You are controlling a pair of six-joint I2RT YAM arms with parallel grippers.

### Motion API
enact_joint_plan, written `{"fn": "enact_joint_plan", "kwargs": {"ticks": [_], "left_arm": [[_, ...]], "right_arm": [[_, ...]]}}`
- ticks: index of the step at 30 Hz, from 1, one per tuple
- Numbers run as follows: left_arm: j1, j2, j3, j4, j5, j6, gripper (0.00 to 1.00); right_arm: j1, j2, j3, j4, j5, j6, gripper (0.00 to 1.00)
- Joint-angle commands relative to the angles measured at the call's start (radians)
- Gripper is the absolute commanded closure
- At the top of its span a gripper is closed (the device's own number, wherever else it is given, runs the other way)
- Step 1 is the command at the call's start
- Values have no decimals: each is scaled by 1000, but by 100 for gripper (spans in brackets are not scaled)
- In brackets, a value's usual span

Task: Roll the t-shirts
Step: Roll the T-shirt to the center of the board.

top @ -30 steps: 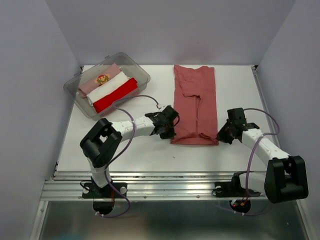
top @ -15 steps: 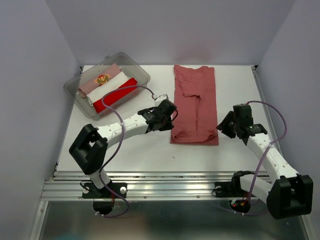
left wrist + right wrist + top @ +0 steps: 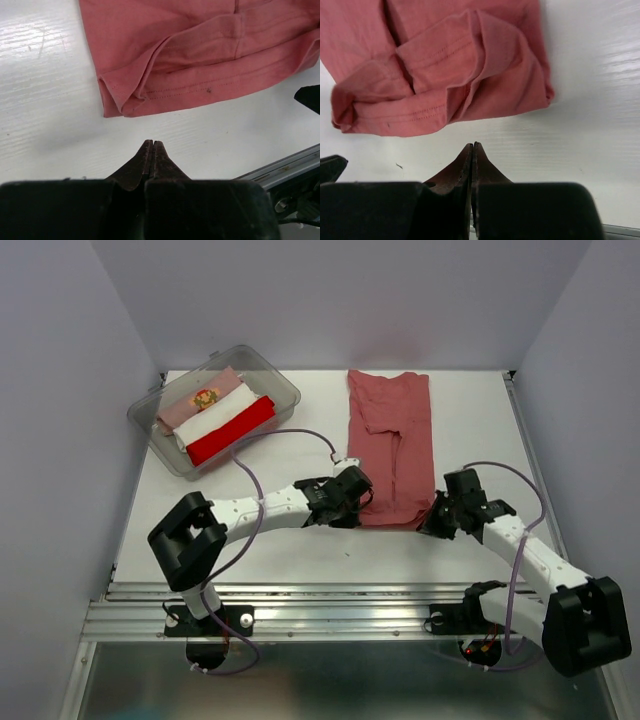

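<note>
While three bundles lie side by side in the clear bin at the far left of the table, namely a pale pink tee with a yellow-red print, a white tee and a bright red tee, I judge that part of the task finished. They look compact and are packed against one another.

The brick-red t-shirt is the one left. It lies flat on the table right of centre, folded lengthwise into a long narrow strip, with its collar end far from the arms and its hem end nearest them. I see no turn of a roll at either end, so I take the folding as done and the rolling as not yet begun.

The left gripper is clenched with nothing in it, its two tips pressed together just short of the left hem corner, with bare table between. The right gripper is likewise closed and empty, just short of the right side of the hem, where the layers bunch into a loose fold.

By my reading, what remains is to take both hem corners, roll the strip away from the arms to the collar, and probably set the bundle in the bin with the others.
</note>
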Motion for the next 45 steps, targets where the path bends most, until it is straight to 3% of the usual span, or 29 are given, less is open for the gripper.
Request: {"fn": "enact_joint_plan", "kwargs": {"ticks": [1, 6, 26, 34, 45], "left_arm": [[1, 26, -2, 19, 18, 35, 100], [17, 76, 61, -46, -86, 101, 100], [152, 158, 150, -3, -57, 198, 100], [153, -3, 113, -32, -137, 195, 100], [103, -48, -34, 83, 99, 158, 100]], "right_arm": [[71, 78, 46, 50, -32, -29, 97], [82, 156, 62, 108, -28, -17, 98], [92, 239, 151, 145, 18, 23, 98], [92, 369, 226, 194, 118, 37, 98], [92, 414, 329, 170, 250, 18, 97]]}}
